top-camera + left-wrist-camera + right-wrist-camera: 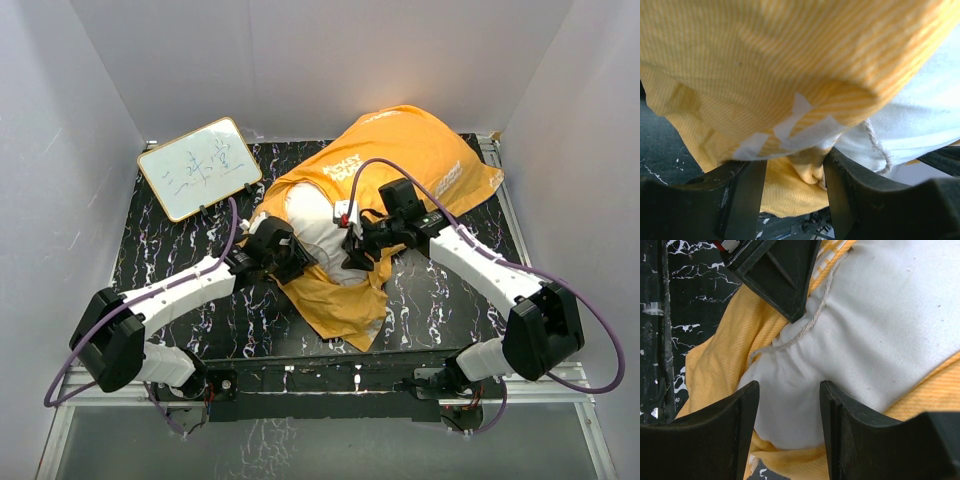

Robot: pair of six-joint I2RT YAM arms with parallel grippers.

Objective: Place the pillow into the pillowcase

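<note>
A floppy orange-yellow cloth pillowcase [420, 150] lies toward the far right corner of the black marbled table [180, 270], its mouth facing the table's centre. A plump white fabric pillow [315, 235] sits part-way inside, its near end bare at the mouth. My left gripper [795, 159], half closed, is closing on a fold of the pillowcase hem, I judge to hold the mouth open. My right gripper [789, 386], half closed, is at the pillow's bare corner, placed to push it deeper.

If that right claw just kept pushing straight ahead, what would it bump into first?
Most likely the pillow: its white corner fills the gap between the right gripper's fingers, so it would press deeper into that.
</note>
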